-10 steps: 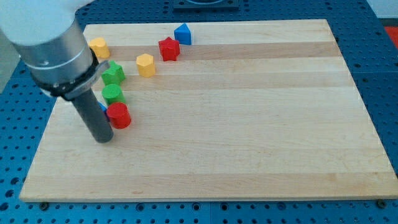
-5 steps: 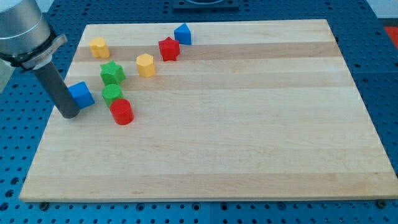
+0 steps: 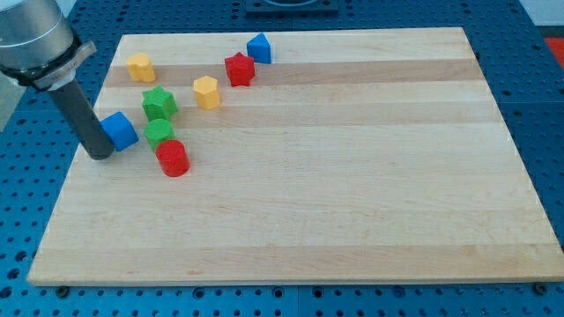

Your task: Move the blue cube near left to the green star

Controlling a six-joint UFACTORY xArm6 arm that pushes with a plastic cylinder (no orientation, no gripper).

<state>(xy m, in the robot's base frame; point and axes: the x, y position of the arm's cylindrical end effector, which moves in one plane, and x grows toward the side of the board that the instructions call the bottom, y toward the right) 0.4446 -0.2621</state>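
- My tip (image 3: 100, 155) is resting on the wooden board (image 3: 352, 194) near its left edge in the view, touching the blue cube (image 3: 119, 130) on the cube's left side.
- The arm is ending in a plain dark rod, so there is nothing to open or close, and it is holding nothing.
- The blue cube is sitting to the lower left of the green star (image 3: 159, 103), near it but apart.
- A green cylinder (image 3: 159, 133) is standing just right of the blue cube, below the green star.
- A red cylinder (image 3: 173, 158) is sitting just below and right of the green one, close against it.
- A yellow block (image 3: 139, 67) is lying above the green star, towards the view's top left.
- Another yellow block (image 3: 206, 92) is sitting right of the green star.
- A red star (image 3: 239, 69) and a blue block with a pointed top (image 3: 259, 47) are lying further up and right, close together.
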